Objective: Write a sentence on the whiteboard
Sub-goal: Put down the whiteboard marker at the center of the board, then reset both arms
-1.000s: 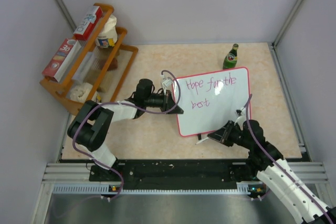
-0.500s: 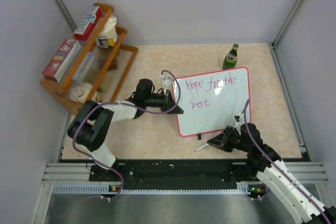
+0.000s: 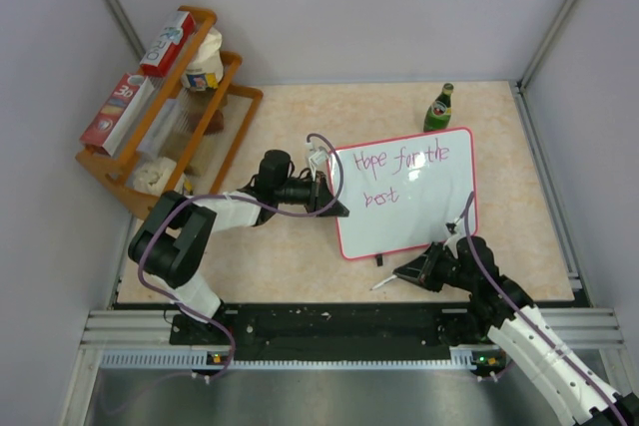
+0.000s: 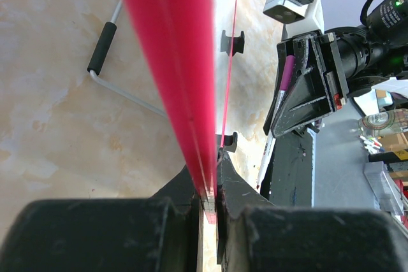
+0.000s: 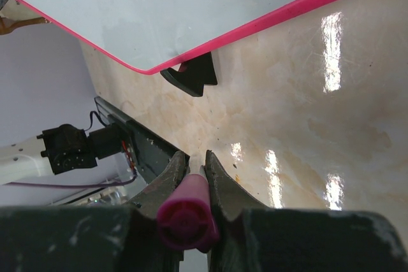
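Note:
The whiteboard (image 3: 419, 209) stands tilted on the table, white with a red-pink rim. The sentence (image 3: 401, 175) reads "Hope for the best" in two pink-purple lines. My left gripper (image 3: 336, 210) is shut on the board's left edge. In the left wrist view the red rim (image 4: 171, 62) runs between the fingers of the left gripper (image 4: 210, 186). My right gripper (image 3: 407, 272) is shut on a marker (image 3: 384, 282), low over the table just in front of the board's near edge. In the right wrist view the marker's pink end (image 5: 188, 218) sits in the right gripper (image 5: 194, 158), with the board (image 5: 191, 11) above.
A green bottle (image 3: 438, 108) stands behind the board. A wooden rack (image 3: 235, 117) with boxes and jars fills the far left. A black clip foot (image 5: 191, 78) sits under the board's near edge. A grey wire with a black grip (image 4: 105, 46) lies behind the board. A black rail (image 3: 329, 326) runs along the near edge.
My right gripper has moved with the marker away from the board's lower edge, toward the near edge of the table. The left gripper and the board have not moved.

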`<state>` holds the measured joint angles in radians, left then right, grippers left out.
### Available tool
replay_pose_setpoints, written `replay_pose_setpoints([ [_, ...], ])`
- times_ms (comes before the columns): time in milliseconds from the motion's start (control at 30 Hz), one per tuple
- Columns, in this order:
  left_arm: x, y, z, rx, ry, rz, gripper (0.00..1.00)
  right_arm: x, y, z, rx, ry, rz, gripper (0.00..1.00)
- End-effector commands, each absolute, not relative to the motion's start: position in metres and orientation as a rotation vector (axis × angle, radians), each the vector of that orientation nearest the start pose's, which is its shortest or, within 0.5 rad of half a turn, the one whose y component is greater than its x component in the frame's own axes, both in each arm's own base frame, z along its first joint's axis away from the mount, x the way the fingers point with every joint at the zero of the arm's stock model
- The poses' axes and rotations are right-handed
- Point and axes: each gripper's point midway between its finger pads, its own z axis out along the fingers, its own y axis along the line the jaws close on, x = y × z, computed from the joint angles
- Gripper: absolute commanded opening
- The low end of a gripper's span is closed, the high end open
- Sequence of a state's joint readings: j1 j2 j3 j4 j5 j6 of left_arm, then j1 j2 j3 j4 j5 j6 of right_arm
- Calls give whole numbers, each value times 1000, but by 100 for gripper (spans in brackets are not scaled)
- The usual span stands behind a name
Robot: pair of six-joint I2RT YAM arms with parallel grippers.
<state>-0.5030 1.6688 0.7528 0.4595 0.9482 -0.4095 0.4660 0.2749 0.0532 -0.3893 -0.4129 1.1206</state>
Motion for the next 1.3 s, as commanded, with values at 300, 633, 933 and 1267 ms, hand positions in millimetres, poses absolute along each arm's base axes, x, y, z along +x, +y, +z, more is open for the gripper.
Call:
replay_pose_setpoints([
  [300,239,-298,63,779,2177,-1366,1,128,178,57,543,2358,1271,10],
  [633,239,-299,64,782,2172,-1367,1,134,177,68,516,2329,1260,60],
  [933,239,-298,63,784,2176,-1359,9,145,177,95,422,2249,1232,85],
  [1267,241,-292,68,771,2155,-1320,54,162,174,130,253,2188,1131,94],
])
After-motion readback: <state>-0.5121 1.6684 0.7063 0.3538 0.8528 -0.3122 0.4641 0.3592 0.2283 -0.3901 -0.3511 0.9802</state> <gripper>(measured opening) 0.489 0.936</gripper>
